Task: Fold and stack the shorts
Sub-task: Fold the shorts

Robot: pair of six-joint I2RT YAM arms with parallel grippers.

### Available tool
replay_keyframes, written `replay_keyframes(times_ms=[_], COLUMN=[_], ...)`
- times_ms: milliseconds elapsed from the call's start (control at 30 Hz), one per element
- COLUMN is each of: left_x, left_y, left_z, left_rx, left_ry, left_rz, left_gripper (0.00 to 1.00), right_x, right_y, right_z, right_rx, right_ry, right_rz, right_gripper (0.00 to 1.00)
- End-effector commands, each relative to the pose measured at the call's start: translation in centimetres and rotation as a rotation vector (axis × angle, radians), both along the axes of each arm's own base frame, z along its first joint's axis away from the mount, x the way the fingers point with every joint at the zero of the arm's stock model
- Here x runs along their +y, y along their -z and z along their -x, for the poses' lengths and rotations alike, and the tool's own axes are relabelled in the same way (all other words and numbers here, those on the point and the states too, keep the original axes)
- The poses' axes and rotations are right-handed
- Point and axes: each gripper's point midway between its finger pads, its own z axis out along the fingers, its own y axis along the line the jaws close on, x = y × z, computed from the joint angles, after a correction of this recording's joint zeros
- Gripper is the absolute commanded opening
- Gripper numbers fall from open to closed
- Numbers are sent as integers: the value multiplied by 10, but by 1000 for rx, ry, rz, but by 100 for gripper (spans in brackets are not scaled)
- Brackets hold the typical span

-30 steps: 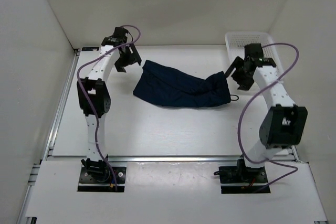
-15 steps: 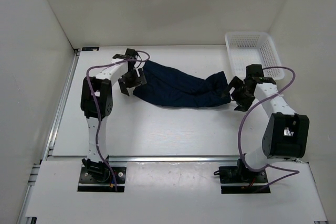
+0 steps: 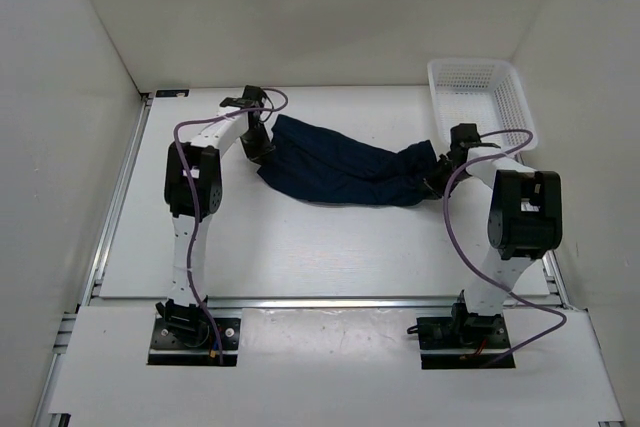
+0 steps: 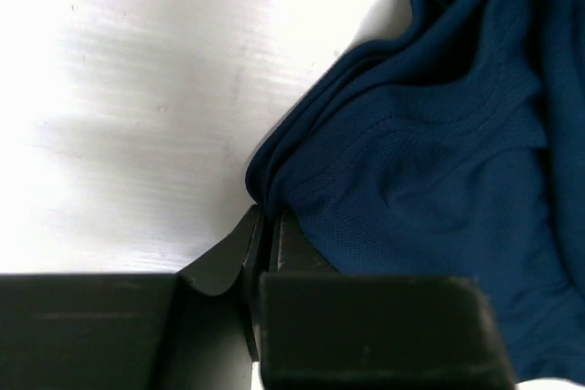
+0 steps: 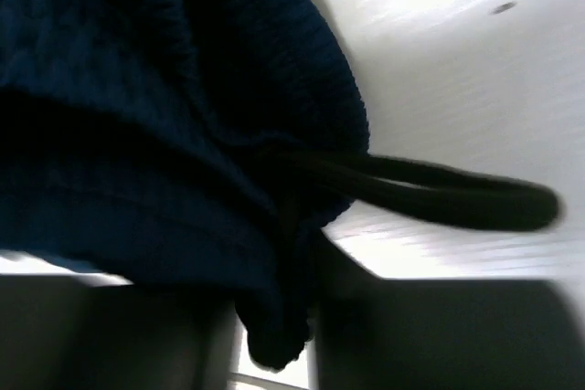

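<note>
Pinching only the very corner of a leg hem, the left gripper (image 3: 258,145) is clamped tight on the shorts (image 3: 340,169). Its wrist view shows just a thin lip of fabric between the jaws, and a lift could pull that lip free. The shorts lie stretched across the middle of the table (image 3: 300,247), legs to the left and waistband to the right. There the right gripper (image 3: 437,172) grips the waistband, cloth filling the gap between its jaws, with the drawstring loop (image 5: 457,198) trailing loose beside it. Raised unevenly, the soft cloth could sag or bunch and spoil the fold, and the loop might snag. The basket (image 3: 478,87) stands near the right arm and could be knocked.
</note>
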Motion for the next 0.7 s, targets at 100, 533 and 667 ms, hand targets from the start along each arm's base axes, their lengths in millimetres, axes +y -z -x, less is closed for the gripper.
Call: replay_keyframes(times_ms=[100,533,667], left_x=[13,48,48], left_y=[-65,-166,-153], left_z=[-32,-23,19], left_rx=[-167,-321,-273], left_ry=[-65,-127,-130], left_rz=[-9,73,43], left_gripper=[10,10,10], right_x=[10,12,20], right_y=[-36,-143,-127], right_z=[-42,-40,5], right_rx=[-140,-349,-307], right_ry=[-12,-32,-61], right_rz=[-2,11,0], right_gripper=[0,0,0])
